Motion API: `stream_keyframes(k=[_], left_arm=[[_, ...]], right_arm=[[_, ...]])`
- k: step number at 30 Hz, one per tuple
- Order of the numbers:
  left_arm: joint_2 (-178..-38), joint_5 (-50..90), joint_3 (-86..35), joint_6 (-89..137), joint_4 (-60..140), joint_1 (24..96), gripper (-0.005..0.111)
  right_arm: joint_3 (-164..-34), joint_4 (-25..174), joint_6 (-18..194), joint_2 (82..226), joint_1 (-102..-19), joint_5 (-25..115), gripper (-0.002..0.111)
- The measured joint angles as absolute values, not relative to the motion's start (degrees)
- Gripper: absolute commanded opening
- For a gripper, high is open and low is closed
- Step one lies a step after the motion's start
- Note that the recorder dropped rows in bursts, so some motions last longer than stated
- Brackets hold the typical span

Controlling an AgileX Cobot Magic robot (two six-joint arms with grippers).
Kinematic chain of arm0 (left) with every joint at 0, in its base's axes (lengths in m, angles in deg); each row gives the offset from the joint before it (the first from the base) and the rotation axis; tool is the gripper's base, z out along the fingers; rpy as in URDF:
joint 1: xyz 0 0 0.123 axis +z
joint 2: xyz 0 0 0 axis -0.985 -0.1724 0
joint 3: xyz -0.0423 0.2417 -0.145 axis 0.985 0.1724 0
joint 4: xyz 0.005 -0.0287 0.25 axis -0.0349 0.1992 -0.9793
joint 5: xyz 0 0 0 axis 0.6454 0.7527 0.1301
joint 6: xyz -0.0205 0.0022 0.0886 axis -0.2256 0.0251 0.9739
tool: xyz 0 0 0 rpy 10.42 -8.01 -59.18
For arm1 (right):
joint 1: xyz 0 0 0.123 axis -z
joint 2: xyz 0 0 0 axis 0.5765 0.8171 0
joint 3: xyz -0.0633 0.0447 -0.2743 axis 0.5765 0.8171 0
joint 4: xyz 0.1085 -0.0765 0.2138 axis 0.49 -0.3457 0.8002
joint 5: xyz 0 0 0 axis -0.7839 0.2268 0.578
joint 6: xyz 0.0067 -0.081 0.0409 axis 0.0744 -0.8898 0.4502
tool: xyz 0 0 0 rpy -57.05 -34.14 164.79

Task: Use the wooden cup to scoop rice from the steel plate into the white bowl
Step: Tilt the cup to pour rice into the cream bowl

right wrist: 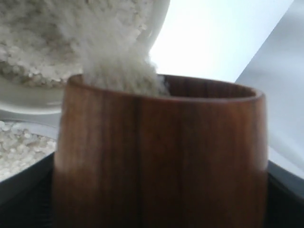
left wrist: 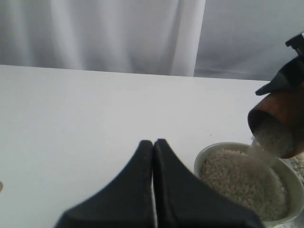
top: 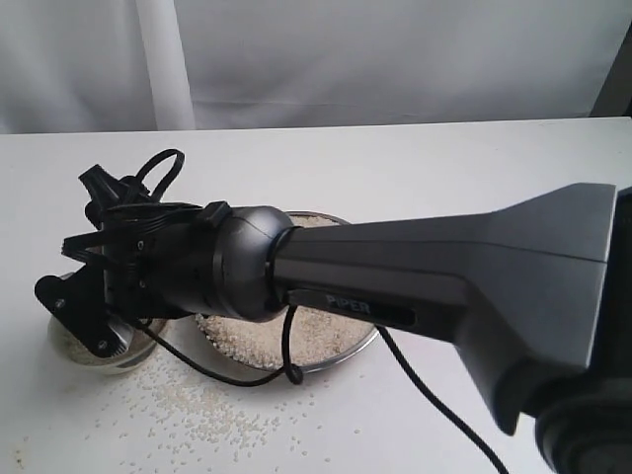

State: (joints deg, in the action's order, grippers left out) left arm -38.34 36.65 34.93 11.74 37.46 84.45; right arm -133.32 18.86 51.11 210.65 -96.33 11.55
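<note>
Pouring rice (left wrist: 242, 183) into the white bowl (left wrist: 205, 159) just below it, the tilted wooden cup (left wrist: 281, 111) is gripped in the right claw (top: 91, 318); the left claw (left wrist: 153, 156), closed and seemingly empty, hovers beside the bowl.

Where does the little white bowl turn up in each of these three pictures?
Exterior view: white bowl lower left, mostly hidden under the right gripper.
Left wrist view: bowl lower right, holding rice, below the tilted wooden cup.
Right wrist view: bowl top left, behind the cup.
Shared landmark: the cup, in both wrist views.
</note>
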Motion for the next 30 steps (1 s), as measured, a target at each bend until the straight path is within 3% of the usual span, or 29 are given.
stream_keyframes(k=[16,24,30], left_arm=[[-38.3,36.7,34.9,11.7,37.5,84.4,0.000],[-38.3,36.7,34.9,11.7,37.5,84.4,0.000],[-38.3,36.7,34.9,11.7,37.5,84.4,0.000]], right_arm=[[-133.3,1.6,51.1,210.6,-100.5,8.4,0.000],[-133.3,1.1,53.6,210.6,-100.5,6.8,0.000],[-133.3,11.3,62.8,209.7,-100.2,7.1,0.000]])
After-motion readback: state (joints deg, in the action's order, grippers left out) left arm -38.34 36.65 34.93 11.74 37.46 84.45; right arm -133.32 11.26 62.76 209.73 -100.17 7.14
